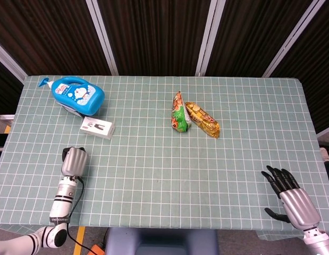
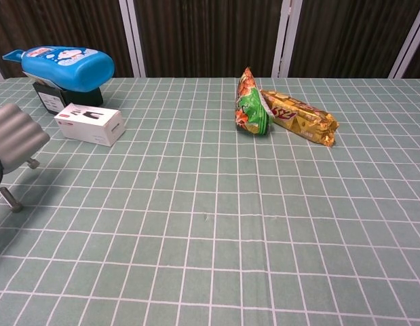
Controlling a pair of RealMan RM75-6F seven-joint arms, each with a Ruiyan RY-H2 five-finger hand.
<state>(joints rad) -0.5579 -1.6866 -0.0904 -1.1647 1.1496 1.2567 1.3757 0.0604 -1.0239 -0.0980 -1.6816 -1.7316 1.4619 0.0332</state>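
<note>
Just beyond left hand (image 1: 75,161): white box (image 1: 98,128).

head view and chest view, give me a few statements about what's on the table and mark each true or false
1. The blue plastic bottle lies on its side near the table's far left corner. True.
2. The green snack packet and the yellow snack packet sit far apart. False: they lie side by side, touching.
3. The left hand holds the small white box. False: it is apart from the box and holds nothing that shows.
4. The right hand has its dark fingers spread. True.
</note>
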